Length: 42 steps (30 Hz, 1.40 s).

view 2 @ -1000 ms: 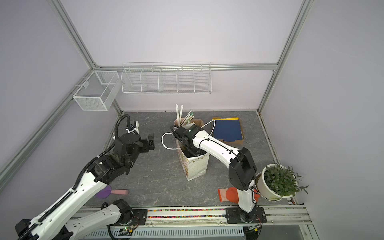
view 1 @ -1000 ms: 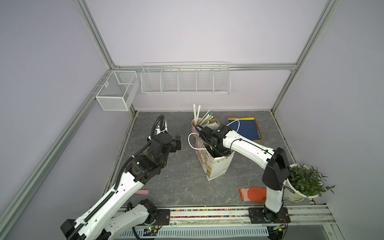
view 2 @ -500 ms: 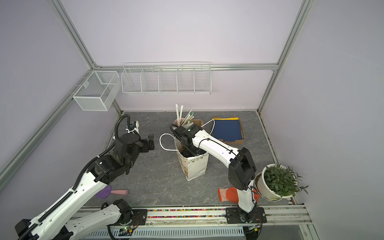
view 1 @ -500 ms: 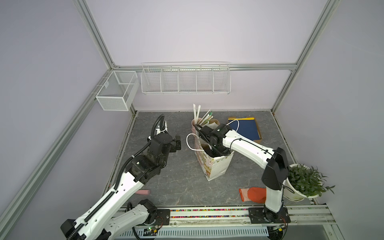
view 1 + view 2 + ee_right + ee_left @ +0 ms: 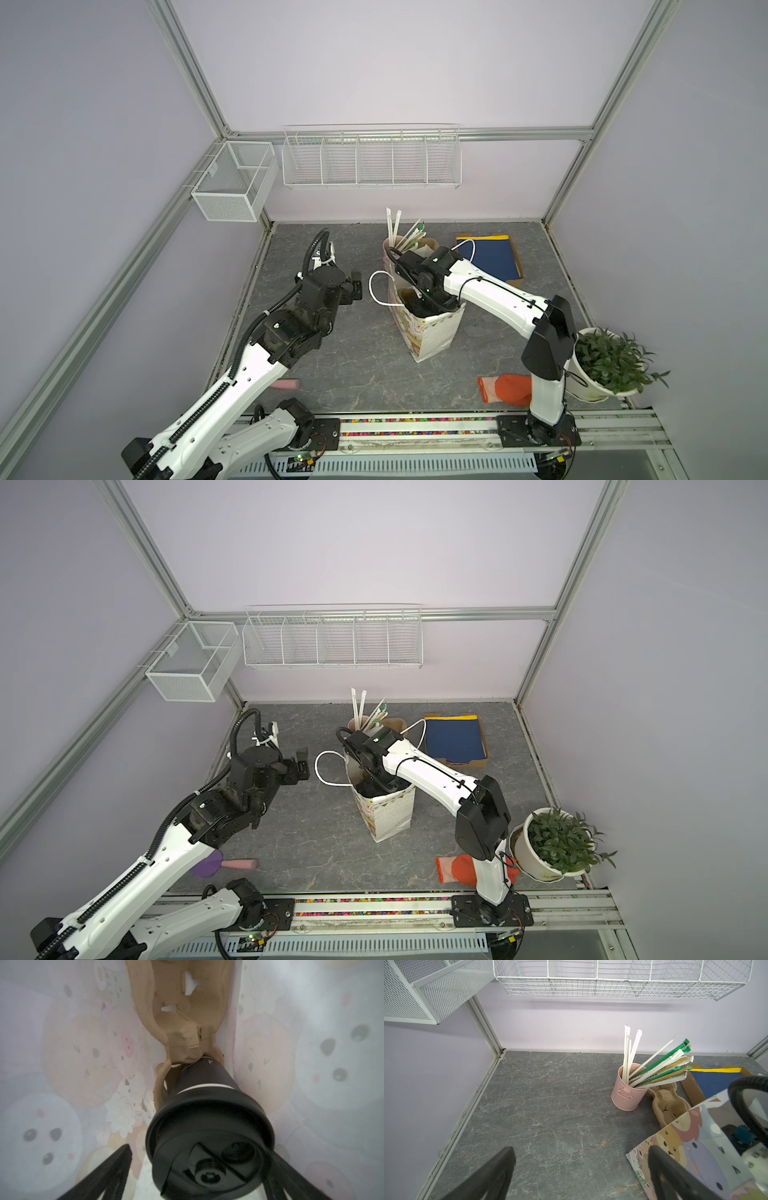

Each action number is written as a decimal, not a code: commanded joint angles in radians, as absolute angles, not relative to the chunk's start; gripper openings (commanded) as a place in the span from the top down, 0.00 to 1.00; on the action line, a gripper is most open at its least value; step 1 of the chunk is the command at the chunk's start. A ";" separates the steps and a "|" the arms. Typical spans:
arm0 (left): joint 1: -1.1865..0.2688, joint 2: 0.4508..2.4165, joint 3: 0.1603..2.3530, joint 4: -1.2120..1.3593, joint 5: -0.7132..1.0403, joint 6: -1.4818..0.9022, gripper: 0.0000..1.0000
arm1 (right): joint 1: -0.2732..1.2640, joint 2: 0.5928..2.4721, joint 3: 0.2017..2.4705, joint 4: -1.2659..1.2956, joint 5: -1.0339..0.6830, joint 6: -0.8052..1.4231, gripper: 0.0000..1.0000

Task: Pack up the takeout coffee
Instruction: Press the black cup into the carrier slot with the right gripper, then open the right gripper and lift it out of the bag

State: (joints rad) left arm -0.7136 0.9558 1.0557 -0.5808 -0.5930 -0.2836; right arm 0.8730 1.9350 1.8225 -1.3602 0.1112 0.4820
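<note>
The takeout coffee (image 5: pixel 209 1147), a black paper cup with a black lid, stands inside the cartoon-printed paper bag (image 5: pixel 432 336) (image 5: pixel 390 816). Its foot rests in a brown pulp carrier (image 5: pixel 182 1022) at the bag's bottom. My right gripper (image 5: pixel 199 1151) reaches down into the bag and straddles the lid with its jaws open. One finger (image 5: pixel 116 1165) stands clear of the lid; the other is close beside it. In both top views the bag hides cup and fingertips. My left gripper (image 5: pixel 581 1148) (image 5: pixel 353 289) hovers open and empty left of the bag.
A pink cup of straws (image 5: pixel 626 1093) and more pulp carriers (image 5: pixel 668 1103) stand behind the bag. A box with a blue folder (image 5: pixel 492 259) is at the back right. Plant pot (image 5: pixel 611 365) and orange glove (image 5: pixel 505 388) are by the right arm's base. Wire baskets (image 5: pixel 370 160) hang on the wall.
The right gripper's jaws have spread wider inside the bag. The bag's left handle loop has shifted slightly leftward. The left arm has not moved.
</note>
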 commanded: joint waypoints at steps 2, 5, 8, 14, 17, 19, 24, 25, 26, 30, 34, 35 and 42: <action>-0.709 0.960 1.045 -0.575 -0.583 -0.287 0.00 | 0.879 1.956 1.858 -1.398 0.117 0.479 0.01; -0.709 0.961 1.044 -0.574 -0.581 -0.287 0.00 | 0.880 1.954 1.868 -1.404 0.123 0.479 0.01; -0.709 0.963 1.045 -0.575 -0.579 -0.287 0.00 | 0.881 1.954 1.883 -1.411 0.129 0.478 0.02; -0.709 0.965 1.045 -0.575 -0.576 -0.287 0.00 | 0.881 1.953 1.912 -1.429 0.147 0.477 0.03; -0.709 0.964 1.045 -0.575 -0.575 -0.288 0.00 | 0.881 1.952 1.923 -1.435 0.149 0.477 0.04; -0.709 0.964 1.045 -0.575 -0.574 -0.288 0.00 | 0.880 1.951 1.932 -1.440 0.154 0.476 0.05; -0.709 0.966 1.045 -0.575 -0.574 -0.288 0.00 | 0.881 1.950 1.961 -1.455 0.165 0.475 0.06; -0.709 0.965 1.045 -0.575 -0.574 -0.288 0.00 | 0.881 1.948 1.967 -1.458 0.168 0.476 0.06; -0.709 0.966 1.045 -0.575 -0.574 -0.288 0.00 | 0.882 1.948 1.975 -1.459 0.169 0.474 0.06; -0.709 0.966 1.045 -0.575 -0.573 -0.288 0.00 | 0.880 1.950 2.004 -1.473 0.176 0.472 0.06; -0.709 0.967 1.045 -0.575 -0.571 -0.288 0.00 | 0.880 1.950 2.024 -1.486 0.186 0.470 0.06; -0.709 0.965 1.044 -0.575 -0.572 -0.288 0.00 | 0.881 1.948 2.025 -1.488 0.189 0.470 0.06; -0.709 0.968 1.045 -0.575 -0.568 -0.288 0.00 | 0.885 1.956 2.030 -1.497 0.211 0.469 0.06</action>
State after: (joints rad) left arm -0.7136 0.9634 1.0554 -0.5808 -0.5751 -0.2836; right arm 0.8753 1.9419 2.0117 -1.4635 0.1879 0.4778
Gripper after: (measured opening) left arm 0.996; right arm 0.937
